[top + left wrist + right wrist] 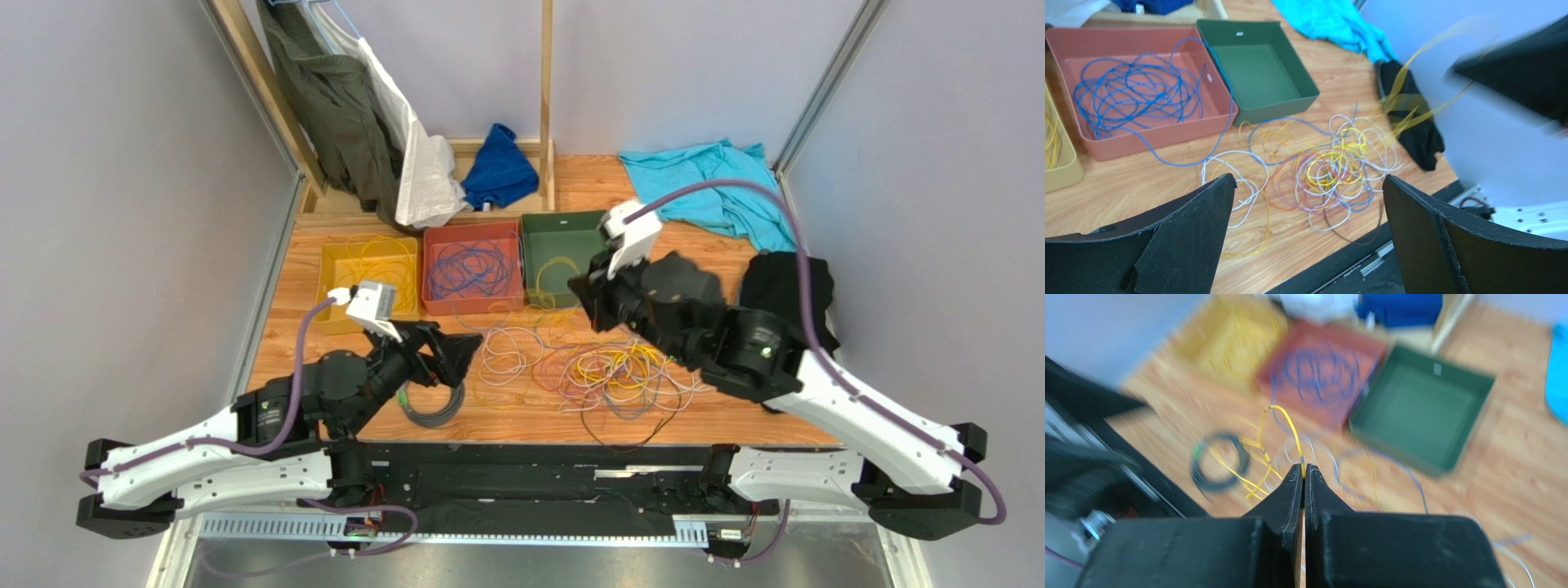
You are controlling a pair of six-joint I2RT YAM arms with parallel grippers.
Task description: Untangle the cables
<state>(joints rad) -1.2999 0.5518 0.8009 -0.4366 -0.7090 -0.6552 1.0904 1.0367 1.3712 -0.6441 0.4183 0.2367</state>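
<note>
A tangle of yellow, white-grey, blue and orange cables (613,374) lies on the wooden table; it also shows in the left wrist view (1333,168). A black coil (429,404) with a green tag lies left of it, also seen blurred in the right wrist view (1217,462). My right gripper (1303,468) is shut on a yellow cable (1287,425) and holds it above the table, near the green bin in the top view (586,300). My left gripper (1309,179) is open and empty, above the table left of the tangle (456,355).
At the back stand a yellow bin (337,288) with yellow cables, a red bin (432,263) with blue cables (1137,92) and a green bin (589,227). Teal cloth (718,190), black cloth (785,288) and a clothes rack (368,110) lie behind.
</note>
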